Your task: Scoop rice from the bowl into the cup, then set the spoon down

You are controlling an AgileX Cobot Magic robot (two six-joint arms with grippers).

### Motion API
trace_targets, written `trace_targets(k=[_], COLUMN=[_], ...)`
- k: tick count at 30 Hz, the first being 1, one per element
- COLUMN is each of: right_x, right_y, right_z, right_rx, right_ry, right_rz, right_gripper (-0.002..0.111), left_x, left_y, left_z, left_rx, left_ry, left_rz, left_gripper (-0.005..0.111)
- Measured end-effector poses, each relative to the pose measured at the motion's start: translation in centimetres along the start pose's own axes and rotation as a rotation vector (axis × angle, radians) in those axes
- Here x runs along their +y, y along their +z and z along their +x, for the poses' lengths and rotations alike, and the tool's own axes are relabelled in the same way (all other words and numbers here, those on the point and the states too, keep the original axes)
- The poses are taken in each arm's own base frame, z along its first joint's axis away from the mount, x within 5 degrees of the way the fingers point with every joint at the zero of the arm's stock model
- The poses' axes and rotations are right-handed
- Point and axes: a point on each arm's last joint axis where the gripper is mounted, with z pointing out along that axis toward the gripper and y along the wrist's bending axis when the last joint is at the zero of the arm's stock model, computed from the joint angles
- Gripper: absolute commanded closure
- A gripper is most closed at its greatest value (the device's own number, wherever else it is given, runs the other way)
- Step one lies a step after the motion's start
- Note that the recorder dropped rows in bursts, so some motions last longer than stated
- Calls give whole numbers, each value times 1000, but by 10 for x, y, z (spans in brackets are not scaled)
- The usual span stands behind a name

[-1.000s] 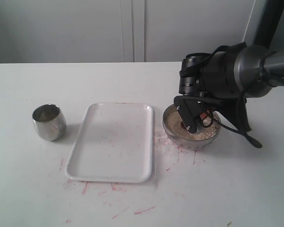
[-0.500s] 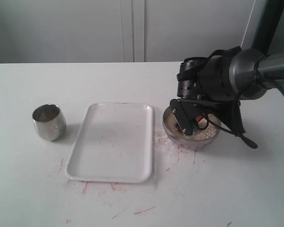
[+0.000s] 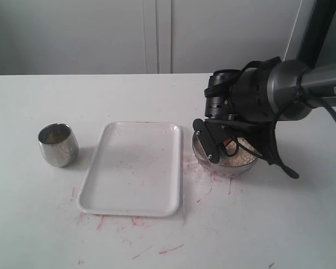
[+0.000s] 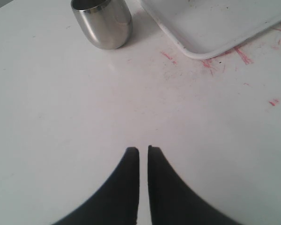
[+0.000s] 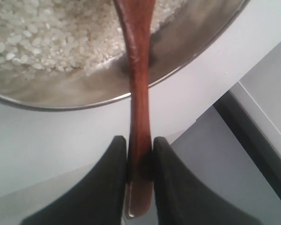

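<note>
the rice (image 5: 47,37) lies in a pale heap in the bowl (image 5: 75,91), filling the upper left of the right wrist view, and the spoon (image 5: 138,70) runs down the middle of that view with its handle crossing the bowl's rim. its scoop end is cut off at the top edge, so whether it carries grains cannot be told. the right gripper (image 5: 139,140) is clamped on the handle's far end, one dark finger on each side. in the exterior view the bowl sits right of centre, and over the last second the right gripper (image 3: 215,147) has slid from above the bowl's middle to its left edge, the wrist rolling as it went. that reads as a scooping stroke drawn toward the side nearest the cup (image 3: 58,145), so the carry across looks likely to follow. the cup, at the far left, has not moved, nor has the white tray (image 3: 131,168) between it and the bowl. the left gripper (image 4: 143,151) hangs over the stained table (image 3: 269,224) near the cup, its tips nearly together and holding nothing.
</note>
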Motion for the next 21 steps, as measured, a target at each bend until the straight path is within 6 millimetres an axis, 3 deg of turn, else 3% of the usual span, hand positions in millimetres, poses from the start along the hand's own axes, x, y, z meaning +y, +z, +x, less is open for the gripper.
trace_targets(k=[15,21], right_x=[0,2], right_y=[0,12], right_z=[4,21], right_rx=[43,17], right_ry=[53,156], right_rz=[2,-69], right_gripper=[108,108], left_x=[0,0], left_y=[0,0], left_z=[0,0], left_rx=[0,0], left_ry=[0,0], left_rz=[0,0], left_gripper=[92,92])
